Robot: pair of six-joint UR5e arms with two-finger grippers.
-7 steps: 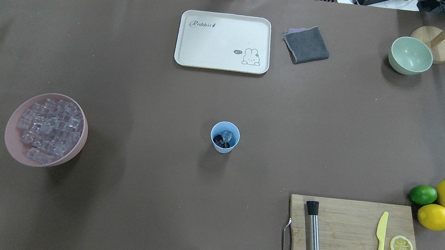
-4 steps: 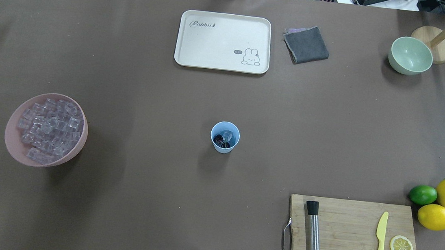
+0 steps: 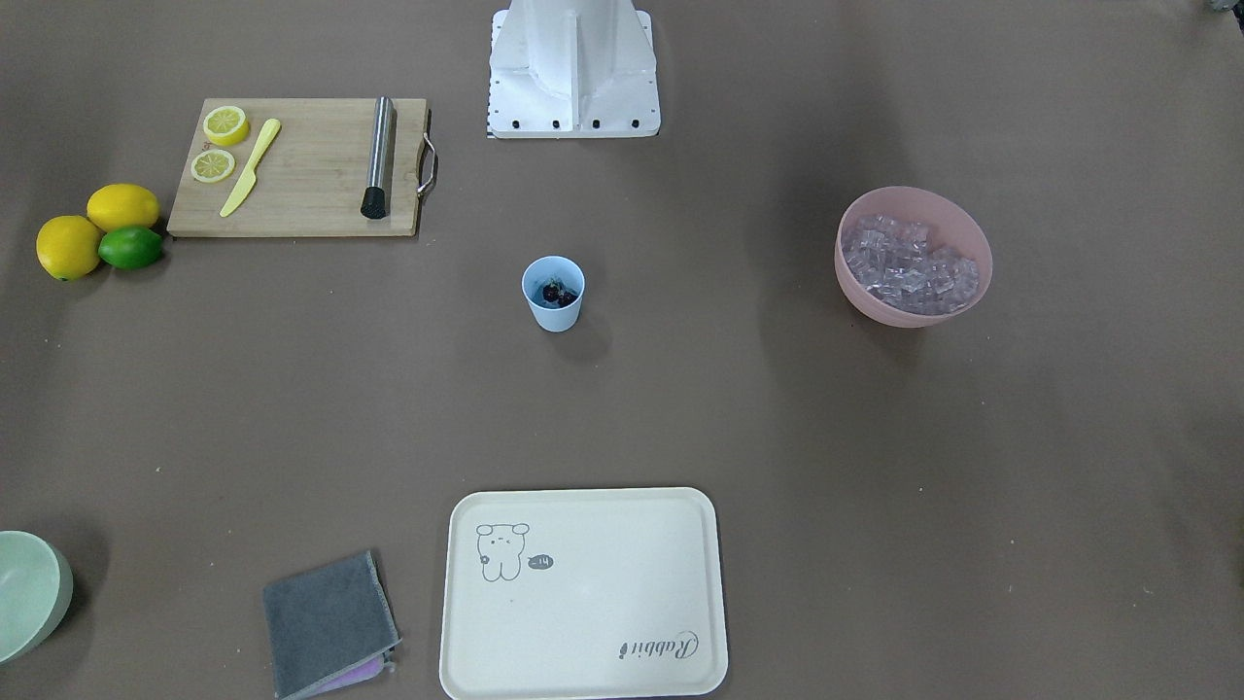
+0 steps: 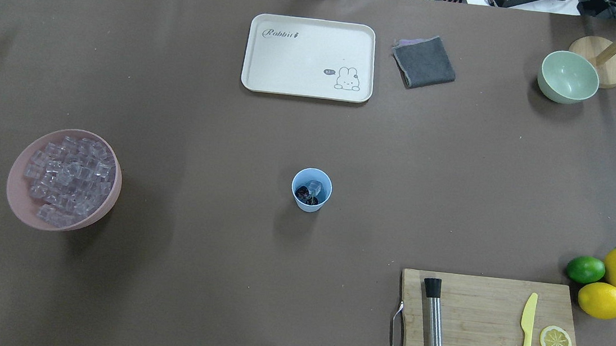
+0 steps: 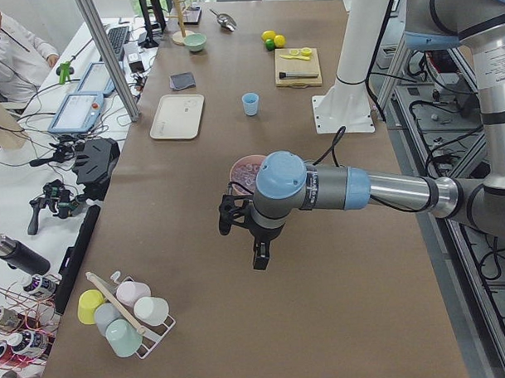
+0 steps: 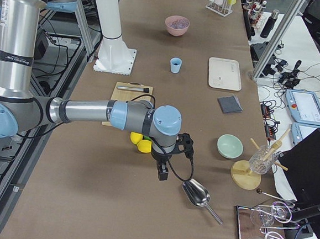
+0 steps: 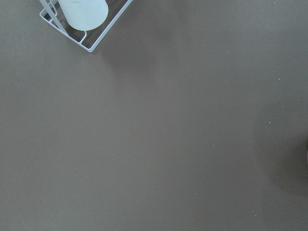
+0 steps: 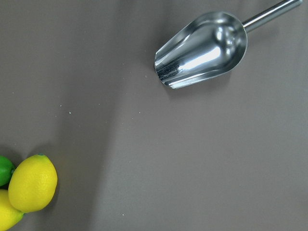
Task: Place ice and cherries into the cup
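Blue plastic cup (image 4: 309, 207) is standing upright in the middle of the bench (image 4: 205, 129), holding the cherries (image 4: 305, 196) and one ice cube (image 4: 315, 186). More ice (image 4: 67, 181) is lying heaped in the pink bowl (image 4: 107, 207), well apart toward the robot's left. The left gripper (image 5: 260, 261) is hanging over the bench past that bowl, far from the cup. The right gripper (image 6: 162, 175) is hovering between the lemons (image 6: 143, 146) and a metal scoop (image 6: 197, 193), also well apart from it. Whether either gripper is spread or pressed together, I cannot tell.

Brown table (image 4: 179, 98) with cup (image 4: 309, 207), tray (image 4: 296, 59), board (image 4: 480, 319).
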